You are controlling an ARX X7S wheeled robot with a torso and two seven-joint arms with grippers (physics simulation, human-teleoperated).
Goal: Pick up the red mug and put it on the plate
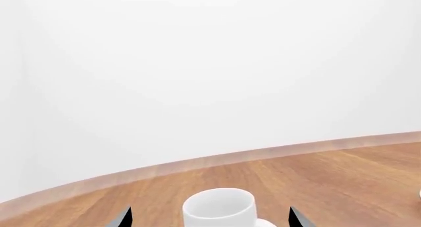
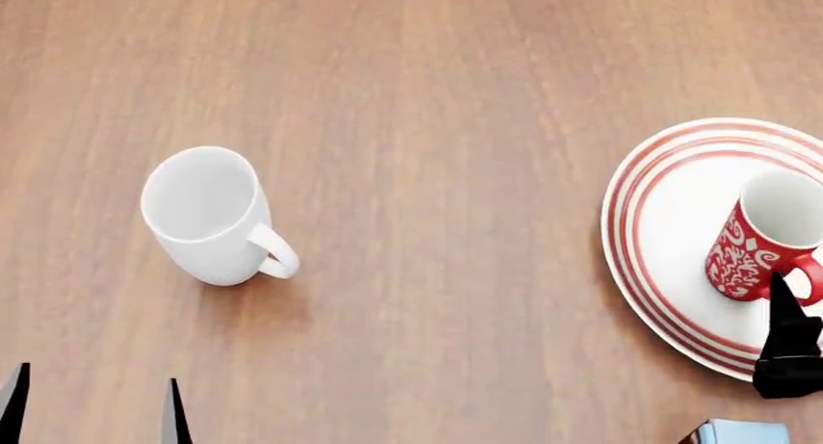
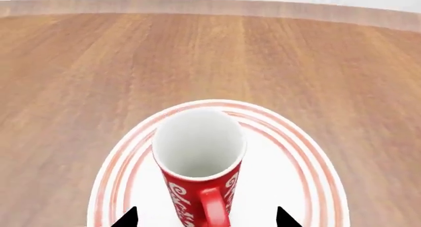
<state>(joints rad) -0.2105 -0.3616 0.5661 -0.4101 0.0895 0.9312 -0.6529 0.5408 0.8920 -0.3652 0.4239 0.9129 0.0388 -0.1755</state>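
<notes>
The red mug (image 2: 761, 244) is seen standing upright on the plate (image 2: 658, 234), its handle turned toward the robot, while the plate rests on the wooden table (image 2: 425, 97) at the right of the head view. The right gripper (image 3: 205, 218) is held just in front of the mug with its fingertips spread apart on either side of the handle and nothing clamped between them. The left gripper (image 1: 210, 218) is likewise parted and empty, with the white mug (image 2: 210, 216) seen upright ahead of it, well apart from the plate.
</notes>
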